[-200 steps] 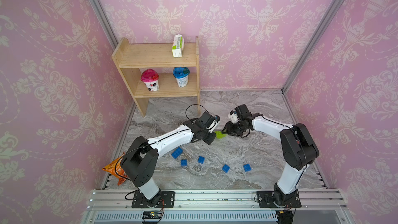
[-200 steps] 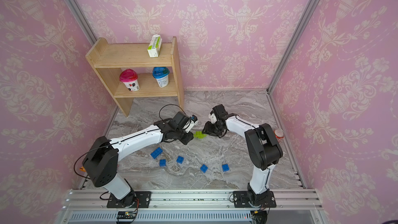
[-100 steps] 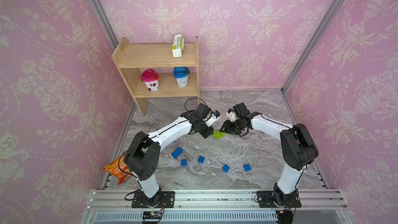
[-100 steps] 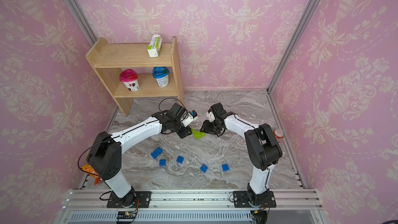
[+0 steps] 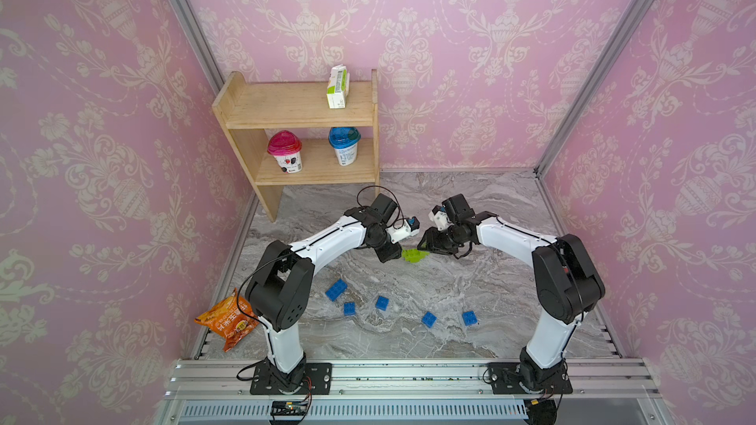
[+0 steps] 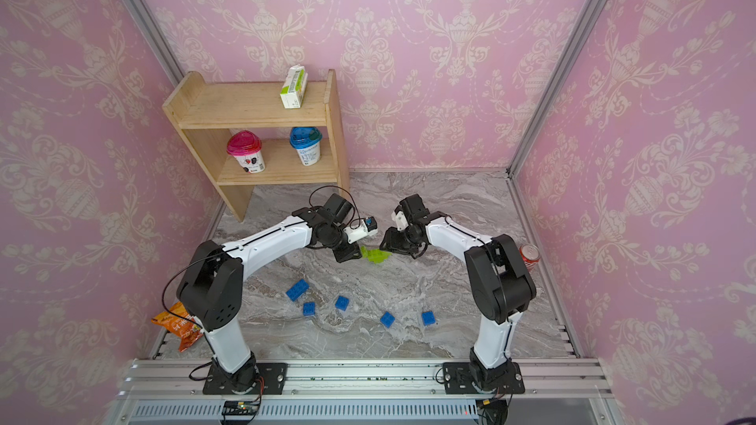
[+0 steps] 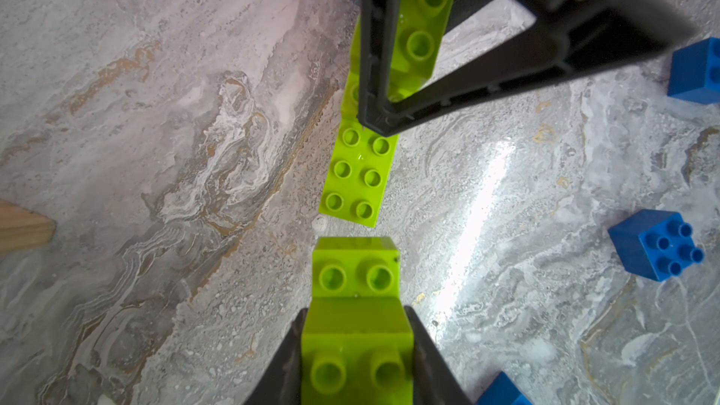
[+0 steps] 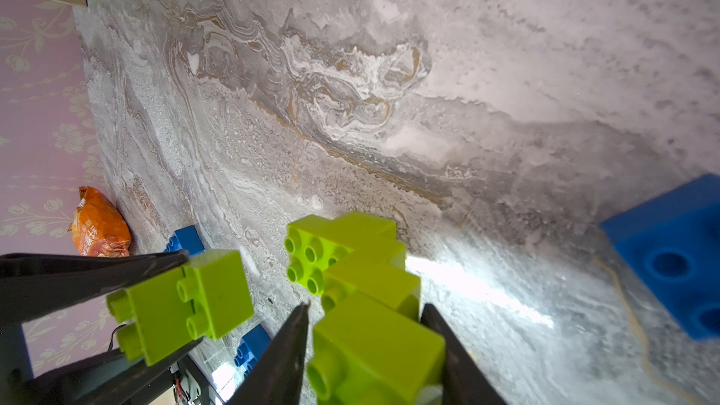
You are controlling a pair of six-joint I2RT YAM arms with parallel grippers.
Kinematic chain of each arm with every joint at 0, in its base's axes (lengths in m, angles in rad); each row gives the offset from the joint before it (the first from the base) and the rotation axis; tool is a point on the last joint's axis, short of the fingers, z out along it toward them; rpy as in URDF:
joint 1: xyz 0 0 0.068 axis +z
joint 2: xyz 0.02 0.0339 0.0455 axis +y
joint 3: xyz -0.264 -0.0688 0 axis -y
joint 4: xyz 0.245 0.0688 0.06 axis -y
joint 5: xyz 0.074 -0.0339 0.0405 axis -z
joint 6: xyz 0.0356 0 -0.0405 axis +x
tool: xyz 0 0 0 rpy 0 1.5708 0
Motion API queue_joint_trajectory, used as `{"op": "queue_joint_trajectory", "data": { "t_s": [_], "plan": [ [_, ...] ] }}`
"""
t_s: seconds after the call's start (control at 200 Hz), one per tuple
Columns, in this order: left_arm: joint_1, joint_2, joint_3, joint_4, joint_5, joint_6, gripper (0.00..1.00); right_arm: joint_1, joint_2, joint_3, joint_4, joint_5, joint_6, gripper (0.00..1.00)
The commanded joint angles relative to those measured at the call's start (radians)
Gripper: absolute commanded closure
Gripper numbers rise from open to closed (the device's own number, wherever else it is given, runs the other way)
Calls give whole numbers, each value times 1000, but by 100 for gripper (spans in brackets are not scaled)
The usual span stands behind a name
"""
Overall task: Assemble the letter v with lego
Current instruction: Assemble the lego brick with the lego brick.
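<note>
Lego (image 5: 414,255), the lime-green lot: where is it?

Mid-worktop (image 5: 450,280), between the two arms. The right jaws are closed on one end of a stepped lime-green assembly (image 8: 370,278). Its free end is a long brick (image 7: 356,177), studs plain in the left wrist view.

Lifted or resting?

Low at the marble. Whether it touches, I cannot tell.

And the left jaws?

Clamped on a smaller lime-green piece (image 7: 356,329), two bricks joined with a step. It points at the assembly's free end and stops just short, with a thin gap between them.

What about the other colour?

Five blue bricks (image 5: 382,303) lie loose on the worktop, nearer the arm bases and well apart from the green. Both top views show them. One is a longer one (image 5: 336,290), towards the left arm's side; the rest look square.
</note>
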State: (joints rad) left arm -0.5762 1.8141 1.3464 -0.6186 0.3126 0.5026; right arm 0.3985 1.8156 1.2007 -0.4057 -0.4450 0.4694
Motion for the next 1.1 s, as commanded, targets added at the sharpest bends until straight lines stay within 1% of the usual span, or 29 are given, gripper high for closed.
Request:
{"op": "queue_joint_trajectory", "data": {
  "t_s": [0.0,0.29,0.485,0.751,0.931,1.096],
  "plan": [
    [12,18,20,-3,75,136,100,7,-1,22,-13,7,-23,52],
    [22,46,19,10,147,264,100,8,1,20,-15,5,-25,52],
    [33,72,40,-4,167,287,100,7,2,17,-13,1,-28,52],
    [39,97,63,5,151,300,100,6,7,19,-15,-3,-31,52],
    [41,133,112,-53,135,339,100,6,5,17,-15,-5,-29,52],
    [42,149,138,-77,130,352,100,6,3,14,-16,-6,-31,52]
  ]
}}
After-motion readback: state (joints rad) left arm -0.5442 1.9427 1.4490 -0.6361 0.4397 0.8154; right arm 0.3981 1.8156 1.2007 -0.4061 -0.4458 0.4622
